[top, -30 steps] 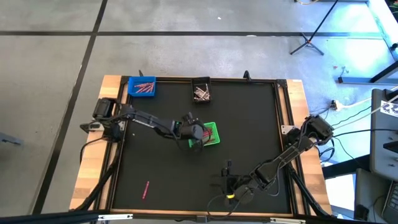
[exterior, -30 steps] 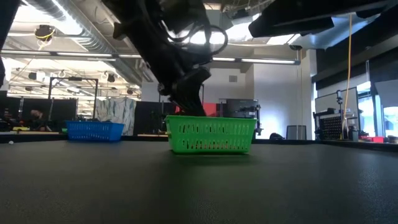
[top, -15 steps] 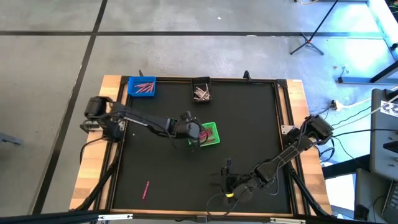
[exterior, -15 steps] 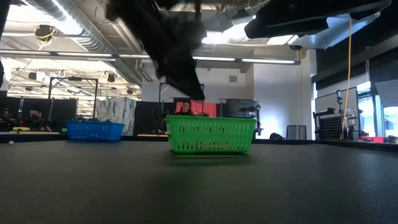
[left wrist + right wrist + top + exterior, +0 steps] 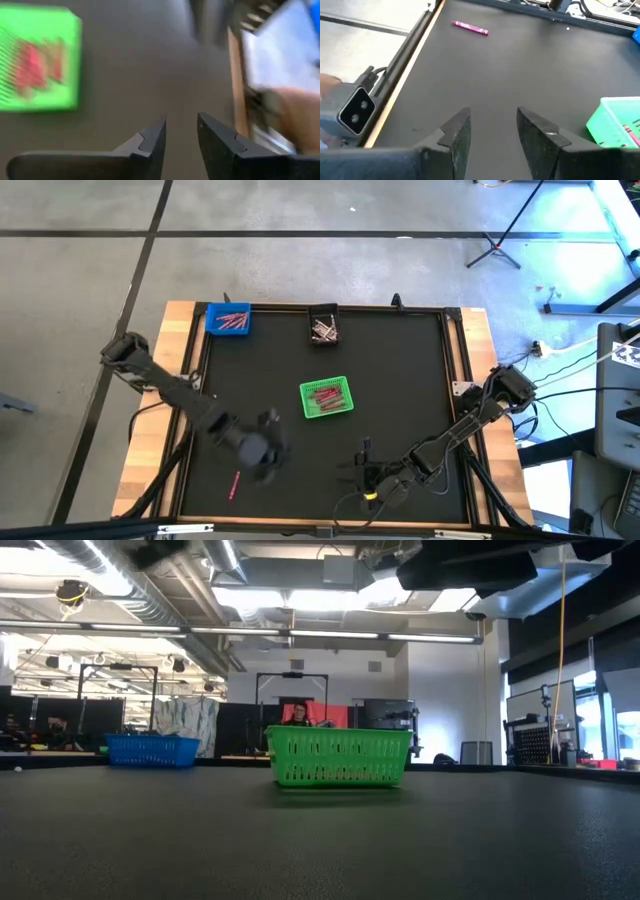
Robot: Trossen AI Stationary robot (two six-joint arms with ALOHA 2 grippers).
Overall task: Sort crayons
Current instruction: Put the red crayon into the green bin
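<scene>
Most crayons sit binned; one pink crayon (image 5: pixel 234 485) lies at seven o'clock; left end effector (image 5: pixel 262 452), fingers apart, empty, nears it.

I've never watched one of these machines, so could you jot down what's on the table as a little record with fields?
Loose crayon: one pink crayon on the black mat
Green bin: mid-table, red crayons inside
Blue bin: far corner, pink crayons inside
Black bin: far edge, pale crayons
Left gripper: open, empty, near the loose crayon
Right gripper: open, empty, waiting
</scene>
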